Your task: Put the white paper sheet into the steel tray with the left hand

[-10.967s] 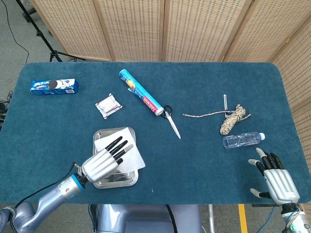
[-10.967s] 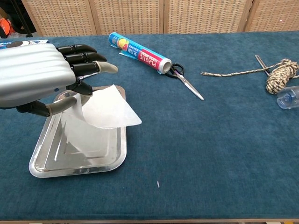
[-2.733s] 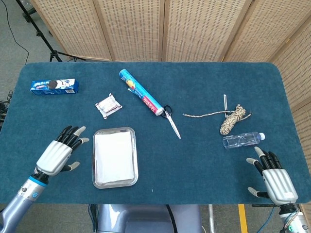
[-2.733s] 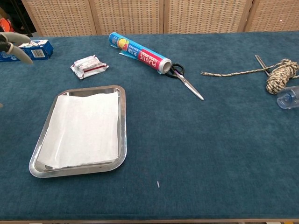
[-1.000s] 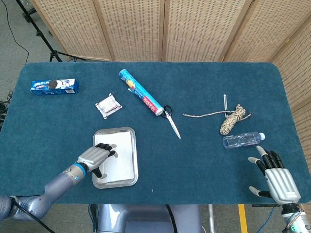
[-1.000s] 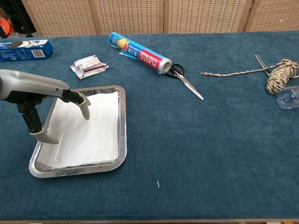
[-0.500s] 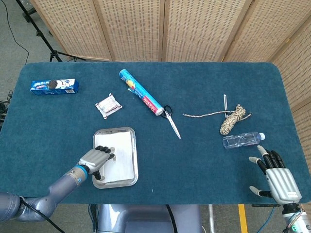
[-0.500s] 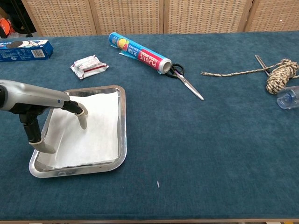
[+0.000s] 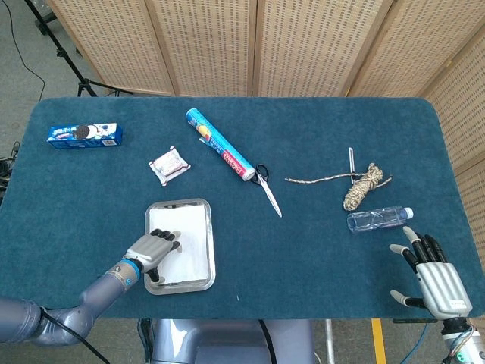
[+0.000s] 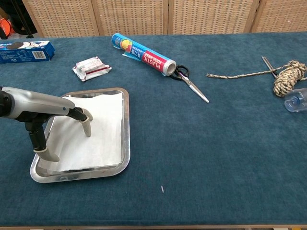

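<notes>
Since half a second ago, the left hand (image 10: 43, 122) has been shifted only a tiny bit and is still kept over the tray (image 10: 125, 129). Long before that, the paper (image 10: 98, 132) was held up and bent; it is now laid flat inside the tray. The left hand's fingers (image 10: 85, 125) are pointed down and pressed on the paper. Nothing is gripped by it.

The right hand (image 9: 438, 282) is seen at the near right edge of the desk (image 9: 318, 250), with its fingers spread wide and nothing held.

One tray, one sheet of paper, one roll (image 9: 220, 144), one pair of scissors (image 9: 267, 188), one bottle (image 9: 379, 220), one bundle of rope (image 9: 362, 185), one blue box (image 9: 84, 134) and one small packet (image 9: 168, 164) can be counted.

The tray is made of shiny steel, a rectangle with round corners. The paper is thin and white. The desk is covered in soft blue cloth. The roll is a long tube. The bottle is clear plastic and is laid on its side. The rope is rough and coiled.
</notes>
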